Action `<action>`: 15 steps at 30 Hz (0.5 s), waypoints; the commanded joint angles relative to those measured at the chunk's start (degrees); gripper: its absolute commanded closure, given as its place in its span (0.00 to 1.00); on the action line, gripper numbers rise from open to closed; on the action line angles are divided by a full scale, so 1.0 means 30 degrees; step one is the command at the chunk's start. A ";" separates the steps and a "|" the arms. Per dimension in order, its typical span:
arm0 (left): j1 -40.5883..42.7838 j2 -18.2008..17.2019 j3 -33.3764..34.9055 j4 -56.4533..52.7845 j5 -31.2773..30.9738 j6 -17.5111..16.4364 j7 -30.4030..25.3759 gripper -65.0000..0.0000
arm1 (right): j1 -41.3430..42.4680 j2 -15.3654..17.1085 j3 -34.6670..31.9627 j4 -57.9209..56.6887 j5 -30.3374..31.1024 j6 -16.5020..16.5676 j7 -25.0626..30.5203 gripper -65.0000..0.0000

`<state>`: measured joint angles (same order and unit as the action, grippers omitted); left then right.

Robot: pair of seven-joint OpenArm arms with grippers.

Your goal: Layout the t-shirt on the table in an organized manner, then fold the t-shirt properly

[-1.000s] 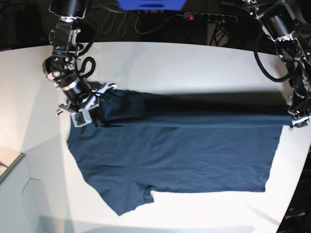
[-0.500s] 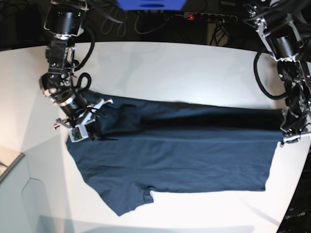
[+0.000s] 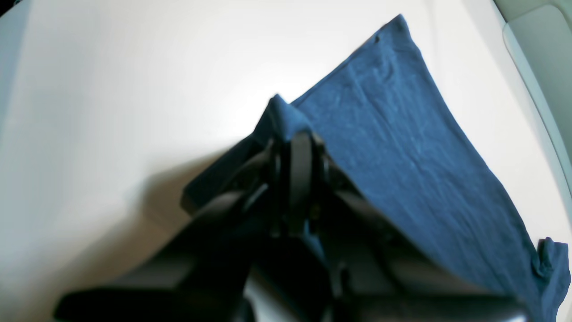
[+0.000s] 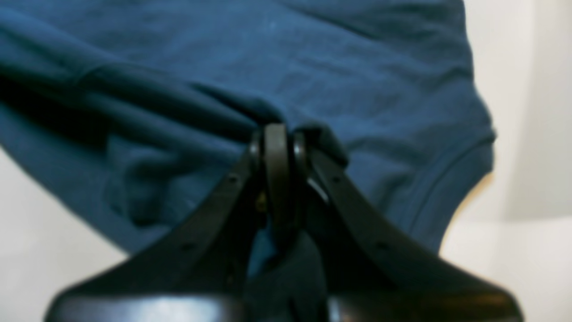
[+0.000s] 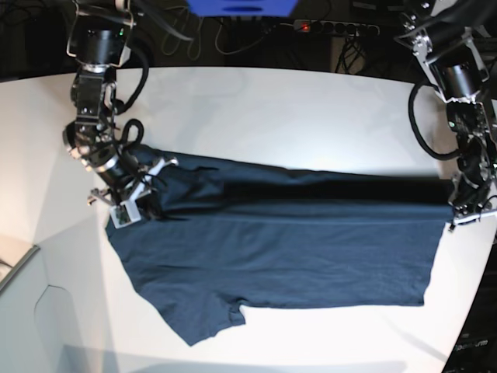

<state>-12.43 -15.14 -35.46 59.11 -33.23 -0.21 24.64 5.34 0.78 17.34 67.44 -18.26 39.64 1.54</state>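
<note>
The dark navy t-shirt [image 5: 287,256] lies spread across the white table [image 5: 295,109], with its far edge doubled over into a long fold running left to right. My right gripper [image 5: 128,210] is shut on that fold at the shirt's left end; in its wrist view the fingertips [image 4: 278,134] pinch bunched cloth beside a sleeve [image 4: 456,147]. My left gripper [image 5: 457,219] is shut on the right end of the fold. In its wrist view a corner of the t-shirt [image 3: 402,147] peaks over the closed gripper [image 3: 292,134].
A power strip [image 5: 335,28] and loose cables lie beyond the table's curved far edge. The table's right edge runs close behind my left gripper. A grey ledge [image 5: 15,264] sits at the lower left.
Both grippers have moved toward the near side of the table, carrying the folded edge with them. The shirt's far edge has drawn nearer too. The motion slowed in the last half second.
</note>
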 commanded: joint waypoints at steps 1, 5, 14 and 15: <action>-0.0444 -0.0449 -0.0003 0.0296 -0.0043 -0.0063 -0.0581 0.99 | 0.0460 0.0049 0.0094 0.0304 0.0270 0.0121 0.0527 1.00; -0.0825 -0.0420 -0.0003 0.0149 -0.0043 -0.0063 -0.0581 0.99 | 0.0929 0.0020 0.0094 0.0304 0.0270 0.0121 0.0527 1.00; -0.1616 -0.0449 0.0055 -0.1257 -0.0043 -0.0063 -0.0552 0.99 | 0.1134 0.0137 0.0065 -0.0897 0.0270 0.0121 0.0527 1.00; -0.1851 -0.0449 0.0055 -0.1462 -0.0043 -0.0063 -0.0522 0.98 | 0.1134 0.0137 0.0065 -0.1015 0.0270 0.0121 0.0527 0.98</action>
<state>-16.03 -15.22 -35.35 53.65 -33.15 0.03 24.64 7.68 0.82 17.45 63.44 -18.26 39.64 1.52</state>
